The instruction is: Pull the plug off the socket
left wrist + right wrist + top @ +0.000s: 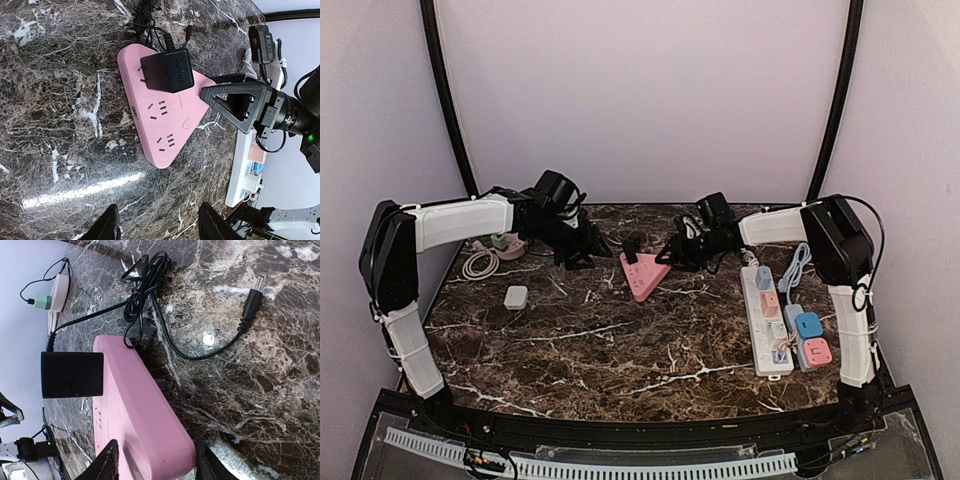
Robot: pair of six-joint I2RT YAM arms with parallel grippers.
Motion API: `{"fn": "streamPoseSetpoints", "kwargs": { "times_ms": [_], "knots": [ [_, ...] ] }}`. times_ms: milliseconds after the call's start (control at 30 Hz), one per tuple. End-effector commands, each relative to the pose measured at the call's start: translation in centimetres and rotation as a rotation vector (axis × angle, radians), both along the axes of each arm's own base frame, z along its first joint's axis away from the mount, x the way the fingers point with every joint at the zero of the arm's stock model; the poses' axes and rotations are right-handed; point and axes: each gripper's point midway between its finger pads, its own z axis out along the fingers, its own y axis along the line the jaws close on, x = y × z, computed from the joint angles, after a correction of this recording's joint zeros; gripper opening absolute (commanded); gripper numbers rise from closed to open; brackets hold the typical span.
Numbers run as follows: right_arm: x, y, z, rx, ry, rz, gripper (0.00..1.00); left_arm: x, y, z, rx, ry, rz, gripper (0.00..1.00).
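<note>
A pink triangular socket [642, 275] [165, 120] [145, 420] lies flat mid-table. A black block plug [633, 247] [167, 70] [71, 374] is seated in its far outlet, and its black cable [150, 300] is bunched behind. My right gripper [156, 460] [675, 255] straddles the socket's right corner with both fingers closing on the pink body. One of those fingers [237, 102] shows over that corner in the left wrist view. My left gripper [157, 220] [582, 250] hovers open over bare marble, short of the socket's near corner and touching nothing.
A white power strip [765, 320] with coloured plugs lies at the right, beside a second strip carrying blue and red adapters [807, 335]. At the left are a small white adapter [516, 296], a coiled white cable [478, 264] and a round socket with a green plug [505, 245].
</note>
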Motion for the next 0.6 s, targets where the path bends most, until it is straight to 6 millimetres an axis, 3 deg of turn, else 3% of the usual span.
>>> {"fn": "streamPoseSetpoints", "kwargs": {
  "times_ms": [0, 233, 567],
  "knots": [
    [-0.6, 1.4, -0.3, 0.036, -0.007, 0.034, 0.45, 0.6, -1.3, 0.3, -0.050, -0.001, -0.001, 0.53],
    [-3.0, 2.5, -0.4, 0.041, 0.000, 0.071, 0.38, 1.2, -1.4, -1.0, -0.012, 0.013, 0.025, 0.56],
    [-7.1, 3.8, 0.4, 0.057, 0.021, 0.102, 0.37, 1.3, 0.6, -2.1, 0.201, -0.006, 0.067, 0.57]
  ]
}}
